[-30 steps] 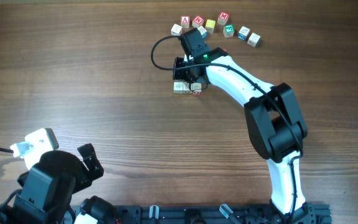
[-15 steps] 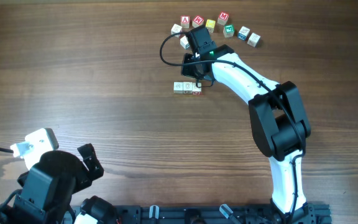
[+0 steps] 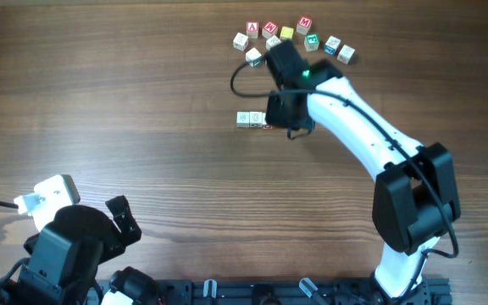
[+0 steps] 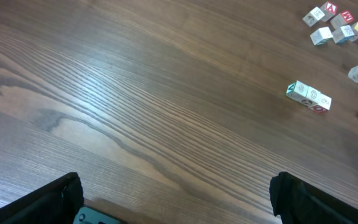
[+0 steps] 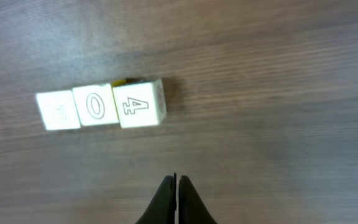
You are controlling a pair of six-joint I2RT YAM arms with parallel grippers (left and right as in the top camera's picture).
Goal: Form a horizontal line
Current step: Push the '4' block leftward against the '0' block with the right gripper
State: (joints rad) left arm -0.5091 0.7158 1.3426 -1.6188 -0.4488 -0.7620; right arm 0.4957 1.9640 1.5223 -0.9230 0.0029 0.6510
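A short horizontal line of three pale letter cubes lies edge to edge on the wooden table. It shows in the right wrist view with "0" and "4" on top, and small in the left wrist view. My right gripper is shut and empty, just right of the row's right end and apart from it. In the overhead view it sits under the wrist. My left gripper is open and empty, far away at the near left.
Several loose cubes with colourful letters are scattered at the back of the table, behind the right arm. They also show in the left wrist view.
My right gripper has moved to the right, off the row of cubes, leaving the left two cubes uncovered. The left arm has not moved.
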